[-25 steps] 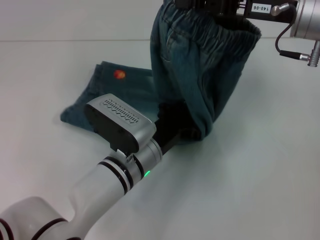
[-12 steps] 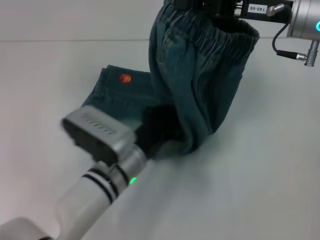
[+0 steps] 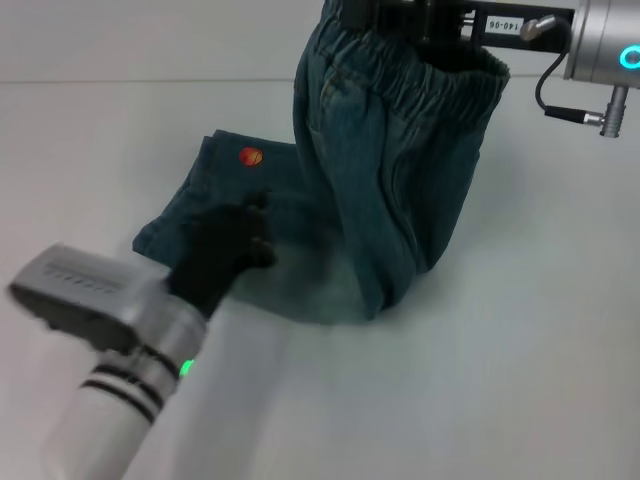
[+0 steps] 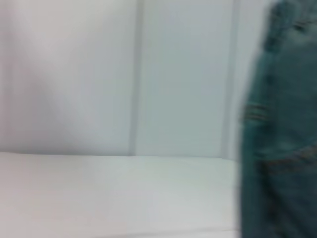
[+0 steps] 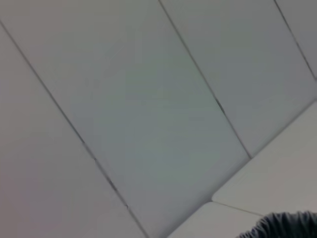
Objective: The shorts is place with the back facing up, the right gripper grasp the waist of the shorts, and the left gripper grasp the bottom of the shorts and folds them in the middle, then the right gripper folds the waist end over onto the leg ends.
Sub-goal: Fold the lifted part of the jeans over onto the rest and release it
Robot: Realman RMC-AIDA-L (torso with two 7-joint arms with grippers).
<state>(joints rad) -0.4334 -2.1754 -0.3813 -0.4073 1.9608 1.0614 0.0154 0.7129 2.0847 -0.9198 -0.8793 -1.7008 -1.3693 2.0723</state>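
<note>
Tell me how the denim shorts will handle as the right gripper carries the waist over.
Probably floppy: held at the waistband by the right gripper, the shorts hang in soft folds. They likely drape instead of holding shape, since the lower part lies flat on the table. The leg ends may drag or shift; the left gripper sits over them, its grip unclear.

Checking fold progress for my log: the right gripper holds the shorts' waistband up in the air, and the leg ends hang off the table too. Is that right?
Not quite. The right gripper does hold the waistband of the shorts raised, but the head view shows the leg ends lying flat on the table, by the left gripper.
</note>
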